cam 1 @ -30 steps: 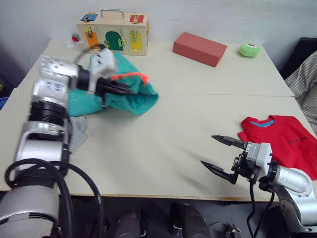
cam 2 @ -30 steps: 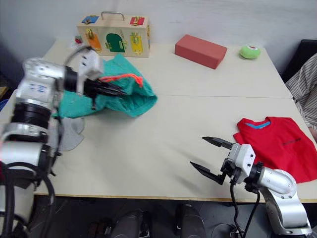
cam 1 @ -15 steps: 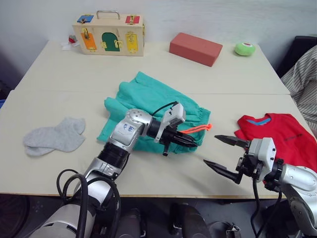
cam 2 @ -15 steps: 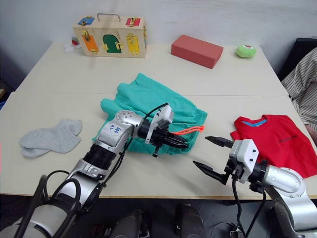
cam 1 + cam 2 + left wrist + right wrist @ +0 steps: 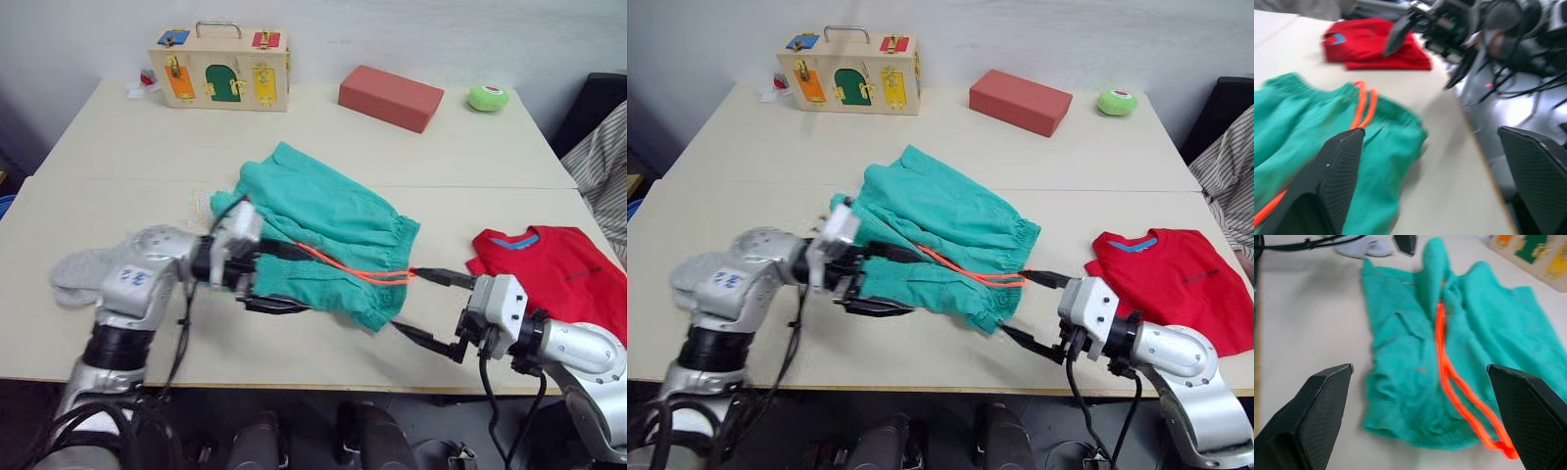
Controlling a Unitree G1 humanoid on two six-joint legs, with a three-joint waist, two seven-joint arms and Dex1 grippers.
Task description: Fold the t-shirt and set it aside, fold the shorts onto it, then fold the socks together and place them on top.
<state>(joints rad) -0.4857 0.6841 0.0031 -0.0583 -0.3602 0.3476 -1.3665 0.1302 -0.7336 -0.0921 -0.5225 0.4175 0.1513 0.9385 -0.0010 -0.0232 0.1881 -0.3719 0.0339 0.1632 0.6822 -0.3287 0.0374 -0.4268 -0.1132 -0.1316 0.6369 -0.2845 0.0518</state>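
Note:
The teal shorts lie rumpled mid-table, waistband toward my right arm, the orange drawstring trailing across them. My left gripper is open at the shorts' near left edge, one finger over the cloth and one along its front edge, gripping nothing. My right gripper stands open just off the waistband's near corner, holding nothing. The red t-shirt lies folded at the right edge of the table. The grey socks lie at the left, partly hidden behind my left arm.
At the back of the table stand a wooden latch box, a red brick-like block and a green ball. A person's striped sleeve shows at the far right. The table's front edge runs just below both grippers.
My left gripper carried the shorts from the far left to mid-table, then let go, opened wide and drew back left. The right gripper stayed open and now sits closer to the waistband.

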